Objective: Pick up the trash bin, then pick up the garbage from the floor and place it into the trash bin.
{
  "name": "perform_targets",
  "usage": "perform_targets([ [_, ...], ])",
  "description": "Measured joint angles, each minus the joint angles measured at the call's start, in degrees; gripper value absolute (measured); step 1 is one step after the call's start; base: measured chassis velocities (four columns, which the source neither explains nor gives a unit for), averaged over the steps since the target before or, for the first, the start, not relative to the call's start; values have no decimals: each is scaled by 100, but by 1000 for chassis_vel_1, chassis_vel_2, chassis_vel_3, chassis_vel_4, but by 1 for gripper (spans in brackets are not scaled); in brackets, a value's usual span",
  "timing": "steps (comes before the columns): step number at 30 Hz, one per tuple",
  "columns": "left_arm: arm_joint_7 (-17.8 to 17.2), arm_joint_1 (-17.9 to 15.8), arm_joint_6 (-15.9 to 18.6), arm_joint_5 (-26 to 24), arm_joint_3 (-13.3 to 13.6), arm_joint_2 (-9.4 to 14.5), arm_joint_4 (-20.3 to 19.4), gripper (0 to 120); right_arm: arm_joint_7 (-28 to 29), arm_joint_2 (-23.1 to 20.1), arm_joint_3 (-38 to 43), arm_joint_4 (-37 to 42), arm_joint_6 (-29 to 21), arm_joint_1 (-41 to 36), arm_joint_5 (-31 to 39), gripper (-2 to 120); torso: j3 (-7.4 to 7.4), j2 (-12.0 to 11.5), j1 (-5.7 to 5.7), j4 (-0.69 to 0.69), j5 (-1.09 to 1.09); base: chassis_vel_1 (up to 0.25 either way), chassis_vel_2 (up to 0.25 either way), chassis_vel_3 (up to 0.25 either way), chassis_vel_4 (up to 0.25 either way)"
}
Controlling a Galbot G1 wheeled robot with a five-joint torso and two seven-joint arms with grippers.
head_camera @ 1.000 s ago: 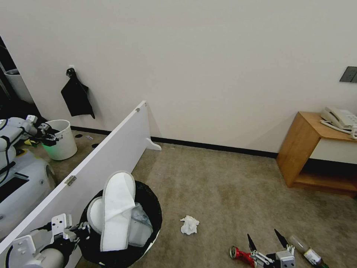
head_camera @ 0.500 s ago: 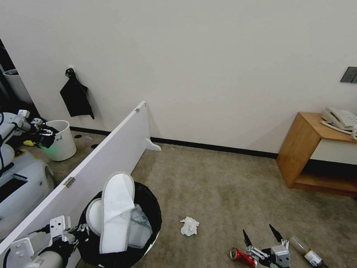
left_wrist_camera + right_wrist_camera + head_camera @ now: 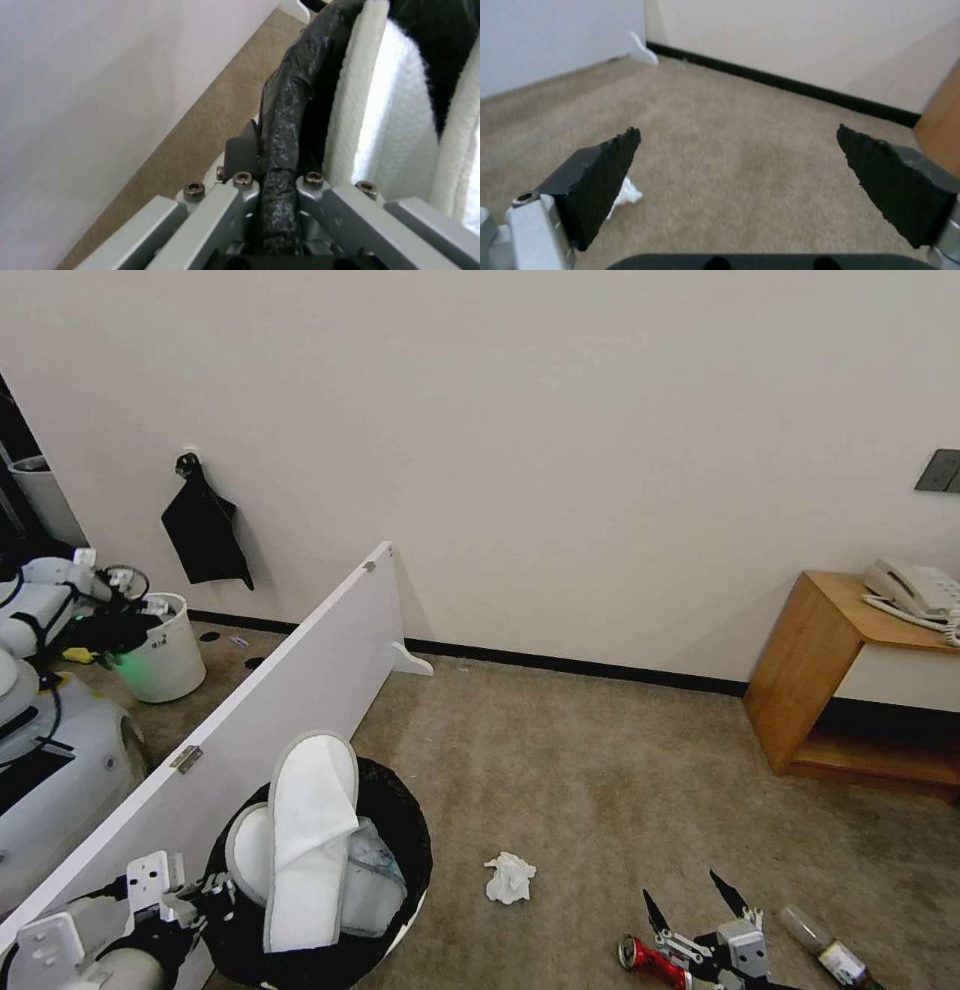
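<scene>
While our left gripper (image 3: 277,180) pinches the black-bagged round white trash bin's (image 3: 395,830) rim, our right gripper (image 3: 693,904) hangs wide open above the crushed red can (image 3: 652,959).

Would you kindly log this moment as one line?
left hand: shut on trash bin rim | right hand: open, low by red can | slippers: in bin | tissue: on floor

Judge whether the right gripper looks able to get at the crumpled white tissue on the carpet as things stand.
Probably yes. The right gripper hangs open and empty, and bare carpet separates it from the crumpled white tissue. The crushed red can lies off that path.
</scene>
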Motion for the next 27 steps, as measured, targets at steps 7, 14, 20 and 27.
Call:
perform_targets([
  [7, -3, -13, 3, -4, -4, 12, 0, 2, -200, -293, 224, -235, -194, 89, -20, 100, 0, 0, 0, -1, 0, 0, 0, 0, 0],
  [14, -6, -27, 12, -21, -22, 40, -4, 2, -381, -513, 245, -480, -345, 250, -125, 100, 0, 0, 0, 0, 0, 0, 0, 0, 0],
  [20, -8, -35, 17, -34, -29, 59, 2, 2, -562, -901, 301, -761, -383, 264, -359, 100, 1, 0, 0, 0, 0, 0, 0, 0, 0],
  [27, -8, -37, 17, -34, -28, 54, 8, 2, -715, -1280, 287, -993, -384, 276, -418, 100, 1, 0, 0, 0, 0, 0, 0, 0, 0],
])
